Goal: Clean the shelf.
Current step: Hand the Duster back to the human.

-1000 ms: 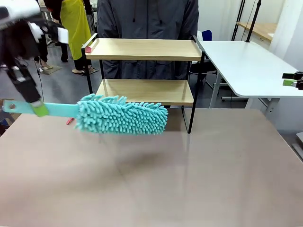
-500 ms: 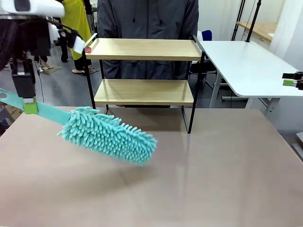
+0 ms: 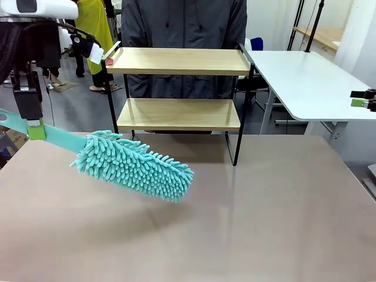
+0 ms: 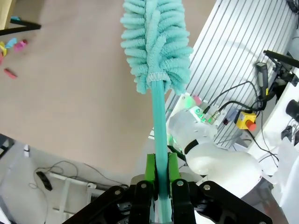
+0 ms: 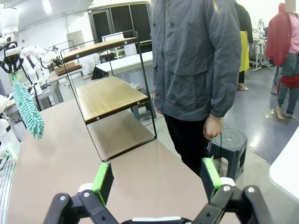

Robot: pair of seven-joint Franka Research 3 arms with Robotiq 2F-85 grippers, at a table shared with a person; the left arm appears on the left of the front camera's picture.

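Note:
The shelf stands at the table's far edge, two light wooden boards in a thin black frame; the right wrist view has the shelf at left. My left gripper hangs at the far left, shut on the flat teal handle of a fluffy teal duster. The duster head slopes down to the right over the table, in front of and below the lower board. In the left wrist view the green pads clamp the handle, with the duster head above. My right gripper is open and holds nothing; it also peeks in at the right gripper position on the far right.
A person in a grey jacket stands right behind the shelf. A white table sits at the back right. Small coloured bits lie on the brown tabletop. A black stool stands by the person's legs.
The duster swung from level in front of the lower board to sloping down-right, shifting left. My left gripper rose and turned upright. The right gripper has not moved.

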